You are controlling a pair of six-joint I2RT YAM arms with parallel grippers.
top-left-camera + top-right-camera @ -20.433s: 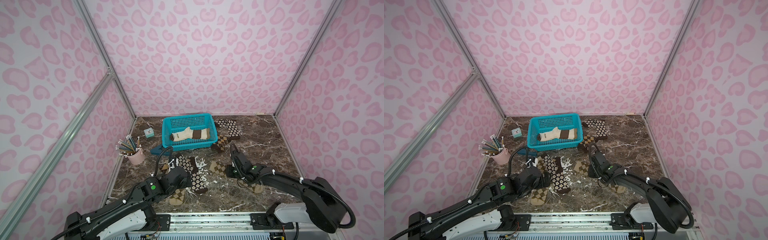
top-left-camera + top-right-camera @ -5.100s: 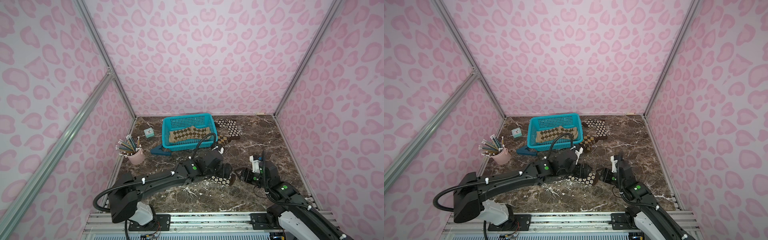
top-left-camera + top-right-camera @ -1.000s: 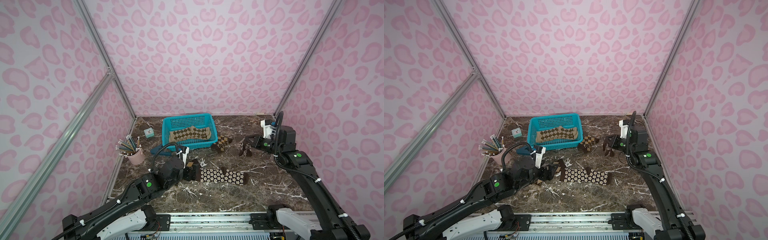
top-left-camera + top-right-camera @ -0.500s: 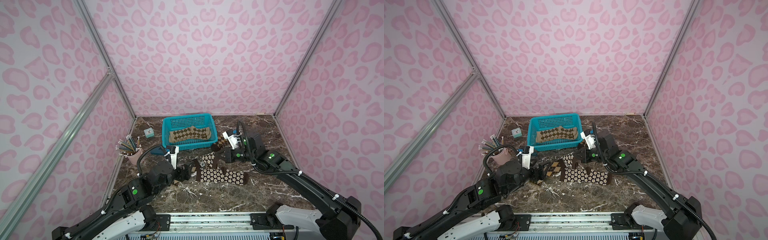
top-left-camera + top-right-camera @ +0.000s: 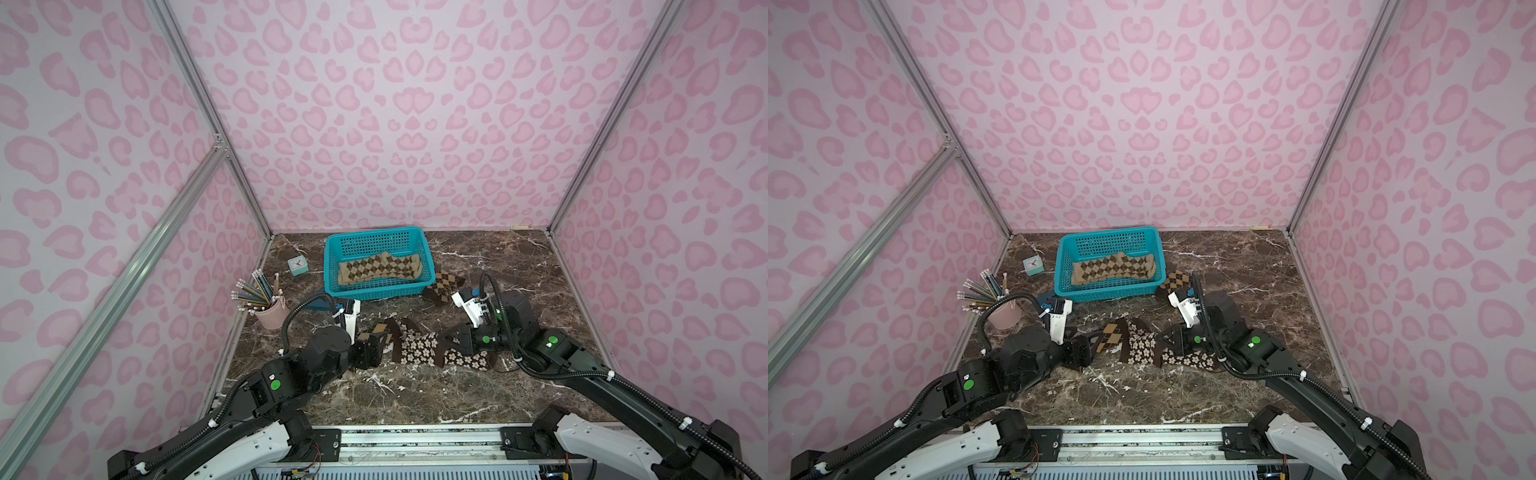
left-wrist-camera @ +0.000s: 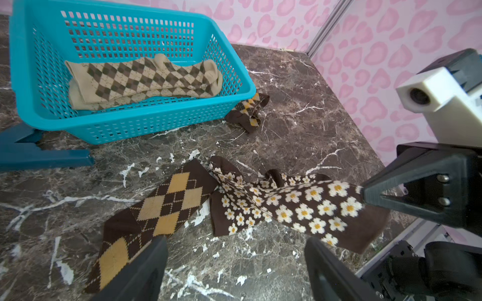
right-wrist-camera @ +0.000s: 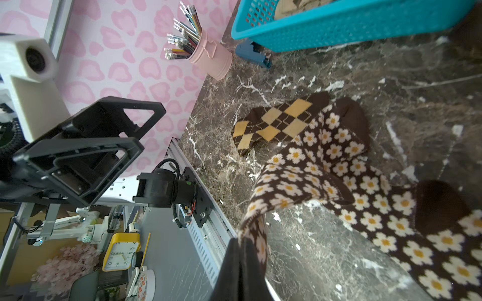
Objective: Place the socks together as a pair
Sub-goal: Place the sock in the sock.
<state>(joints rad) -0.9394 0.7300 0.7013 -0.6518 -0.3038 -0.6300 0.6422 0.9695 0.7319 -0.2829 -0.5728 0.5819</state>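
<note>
1. Taking the back wall as 12 o'clock, my right fingers [image 7: 241,251] are pinched tight on one end of a flowered sock [image 7: 289,182]. They hold that end just off the bench [image 5: 415,399], near its middle.
2. From my grip, that sock slopes down toward 9 o'clock and drapes across a second flowered sock [image 7: 391,216]. The second one lies flat on the marble, running from 9 to 3 o'clock.
3. The low end of the held sock touches a brown-and-orange diamond sock [image 6: 161,208], which lies at 9 o'clock of the flowered two.
4. My left fingers [image 5: 380,347] are spread wide and hold nothing. They point toward 3 o'clock, facing my right fingers. One of them covers the end of that diamond sock, and I cannot tell whether it touches it.
5. A crumpled diamond sock [image 5: 442,284] in the same colours lies toward 12 o'clock, just beside the 3 o'clock end of the blue basket [image 5: 374,291].
6. Two tan diamond socks [image 5: 380,268] lie one on the other inside the basket.
7. A pink pencil cup [image 5: 272,313] stands at the 9 o'clock edge, and a small clock [image 5: 298,264] sits toward 11 o'clock.
</note>
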